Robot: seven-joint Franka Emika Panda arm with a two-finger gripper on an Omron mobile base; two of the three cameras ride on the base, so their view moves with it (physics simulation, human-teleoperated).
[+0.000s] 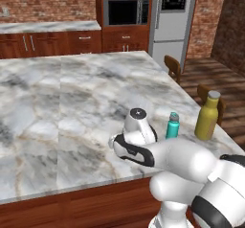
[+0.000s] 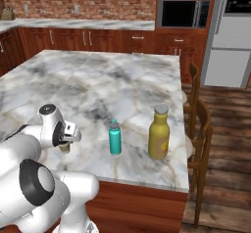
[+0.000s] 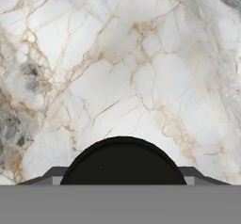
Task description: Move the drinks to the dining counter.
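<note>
A: Where's your cup?
B: The paper cup (image 3: pixel 122 161) sits between the fingertips of your end effector (image 2: pixel 65 146), which looks clenched on it, low over the marble worktop (image 1: pixel 57 102) near its front edge.

A: What could go wrong?
B: Let go before the base is flat on the worktop and it may tip, I'd judge.

A: Anything in your way?
B: The teal bottle (image 2: pixel 115 137) stands near on the right, the mustard-yellow bottle (image 2: pixel 159 132) beyond it, wooden chairs (image 2: pixel 198 144) past the edge
</note>
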